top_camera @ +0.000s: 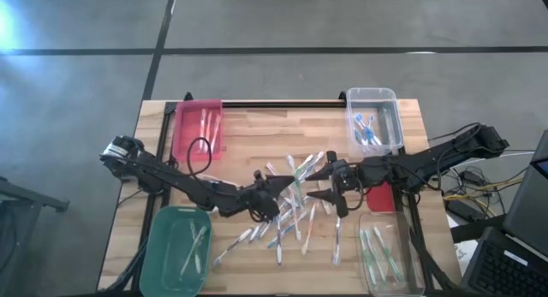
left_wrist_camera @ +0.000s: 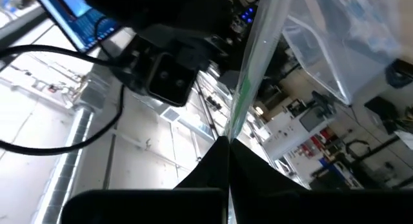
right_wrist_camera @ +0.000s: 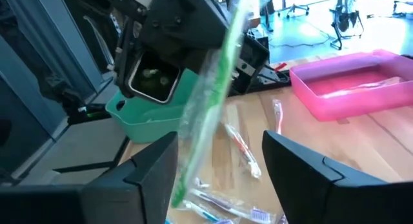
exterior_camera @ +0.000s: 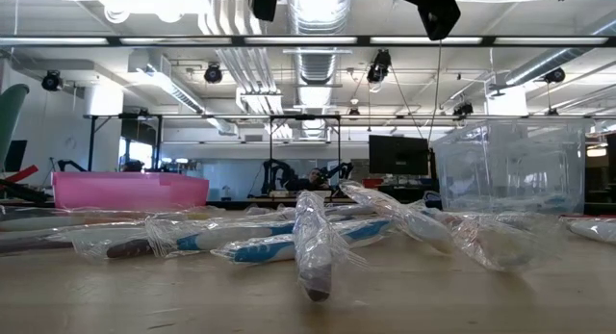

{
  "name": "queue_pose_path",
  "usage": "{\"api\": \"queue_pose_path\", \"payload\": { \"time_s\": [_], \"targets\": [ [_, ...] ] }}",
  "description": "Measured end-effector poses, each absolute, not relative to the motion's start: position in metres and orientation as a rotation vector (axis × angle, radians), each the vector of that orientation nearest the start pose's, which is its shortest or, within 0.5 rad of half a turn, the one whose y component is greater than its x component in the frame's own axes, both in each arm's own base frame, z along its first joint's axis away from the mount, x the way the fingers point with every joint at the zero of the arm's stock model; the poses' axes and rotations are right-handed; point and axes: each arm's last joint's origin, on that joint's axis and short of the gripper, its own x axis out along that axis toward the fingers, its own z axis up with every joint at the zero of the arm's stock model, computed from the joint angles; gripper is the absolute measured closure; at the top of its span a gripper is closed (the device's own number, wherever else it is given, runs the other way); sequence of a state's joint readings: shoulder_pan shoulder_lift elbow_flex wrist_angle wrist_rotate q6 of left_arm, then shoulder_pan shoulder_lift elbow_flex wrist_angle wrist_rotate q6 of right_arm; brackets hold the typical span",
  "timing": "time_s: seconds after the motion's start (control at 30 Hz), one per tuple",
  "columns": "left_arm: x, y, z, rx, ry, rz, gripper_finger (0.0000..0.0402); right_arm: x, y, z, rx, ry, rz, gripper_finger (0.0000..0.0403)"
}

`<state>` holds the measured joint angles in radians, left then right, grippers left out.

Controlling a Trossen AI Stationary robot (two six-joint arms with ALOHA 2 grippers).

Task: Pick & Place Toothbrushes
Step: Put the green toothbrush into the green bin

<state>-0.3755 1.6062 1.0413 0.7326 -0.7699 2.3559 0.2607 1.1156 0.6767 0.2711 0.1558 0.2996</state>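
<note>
Left end effector [top_camera: 286,182] over the middle of the wooden tabletop [top_camera: 248,130], fingers [left_wrist_camera: 213,179] pressed together on a green-accented toothbrush in a clear wrapper [right_wrist_camera: 213,88] — held up in the air, clear of the wood. Right end effector [top_camera: 322,183] just beside it, facing it from the other side, fingers [right_wrist_camera: 155,166] spread wide with the wrapped green toothbrush standing in the gap between them; no contact to be made out from either finger.

Below and around both end effectors, a loose heap of wrapped toothbrushes [top_camera: 287,220] scattered across the centre of the tabletop, crossing one another at all angles. In the low view, several blue-and-white ones lying flat in crinkled wrappers [exterior_camera: 289,240].

Pink bin [top_camera: 199,126] at the far left corner with a few pink-accented toothbrushes inside. Clear bin [top_camera: 373,117] at the far right with blue ones. Green bin [top_camera: 175,250] at the near left holding pale sticks — accent colour hard to tell. Second clear bin [top_camera: 390,254] at the near right with green-accented ones lying lengthwise.

Red patch [top_camera: 379,197] on the tabletop under the right arm, between the two clear bins.
</note>
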Motion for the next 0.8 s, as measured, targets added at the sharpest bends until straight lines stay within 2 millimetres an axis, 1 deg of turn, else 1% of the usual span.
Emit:
{"api": "queue_pose_path", "payload": {
  "time_s": [0.23,0.53,0.63,0.8],
  "targets": [
    [0.344,-0.11,0.31,2.208,0.299,0.353,0.0401,0.239,0.059,0.275,0.264,0.173,0.08,0.0168],
    [0.356,-0.095,0.307,2.209,0.33,0.363,0.0401,0.239,0.059,0.275,0.26,0.173,0.078,0.0156],
    [0.357,-0.092,0.307,2.206,0.332,0.364,0.0401,0.239,0.059,0.275,0.26,0.173,0.078,0.0166],
    [0.359,-0.09,0.309,2.204,0.307,0.366,0.0401,0.239,0.059,0.275,0.26,0.173,0.078,0.0195]
  ]
}}
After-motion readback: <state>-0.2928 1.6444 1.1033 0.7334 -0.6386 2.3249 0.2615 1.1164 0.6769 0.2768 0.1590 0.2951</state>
